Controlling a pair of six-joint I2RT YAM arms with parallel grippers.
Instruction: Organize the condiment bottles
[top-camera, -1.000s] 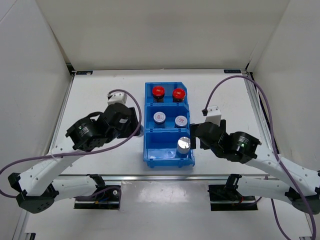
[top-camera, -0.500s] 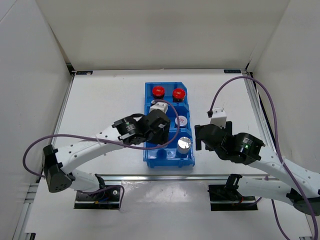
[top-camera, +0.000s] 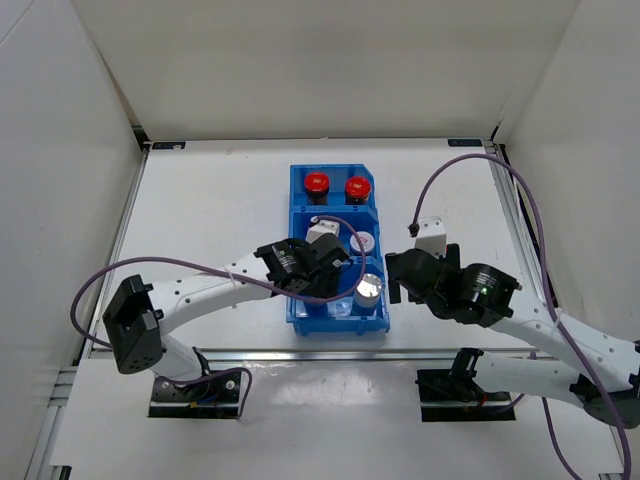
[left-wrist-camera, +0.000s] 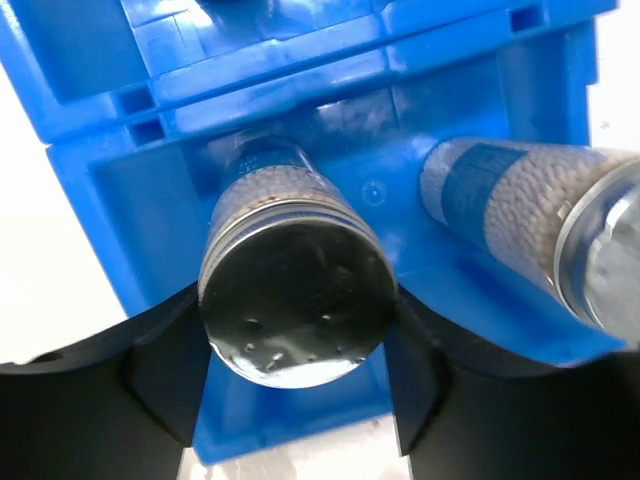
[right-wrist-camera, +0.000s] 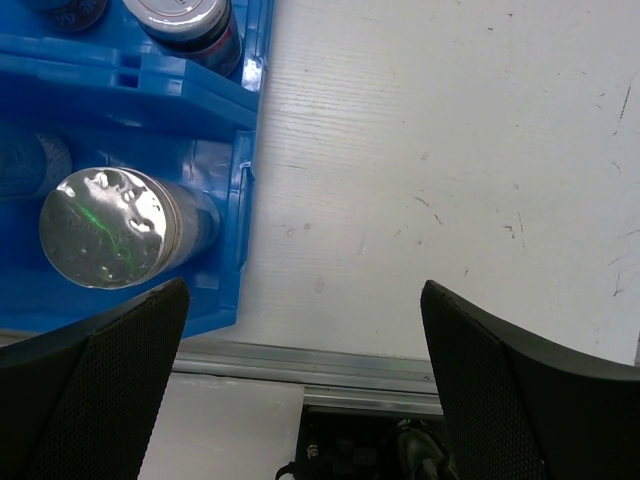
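Setting: White walls are closing in a white bench (top-camera: 200, 200) on three sides, and the two arm bases are sitting at its near edge.
Bin: A blue bin (top-camera: 340, 320) with three compartments is standing at the middle of the bench, its long side running from the near edge towards the far edge.
Left arm: It is reaching in from the near left corner and is covering the left half of the bin's middle compartment.
Left pincer (left-wrist-camera: 292, 350): It is pinching the held silver jar (left-wrist-camera: 295, 310) between its two fingers, low in the left half of the near compartment. Whether the jar's base is touching the bin floor I cannot tell.
Right pincer (right-wrist-camera: 300, 395): It is hanging spread wide and gripping nothing, over bare bench just beside the bin's right wall.
Second silver jar (top-camera: 368, 288): It is standing upright in the right half of the near compartment, beside the held one but apart from it.
Red-capped jars (top-camera: 317, 182) (top-camera: 357, 186): They are standing side by side in the far compartment.
Grey-lidded jar (top-camera: 362, 242): It is showing in the right half of the middle compartment.
Step in hand: The left arm seems to be setting a jar down next to its match, and the sorting looks nearly finished.
Next move: It calls for seating the jar, spreading the fingers just enough, then rising straight up clear of the neighbouring jar and the left wall.
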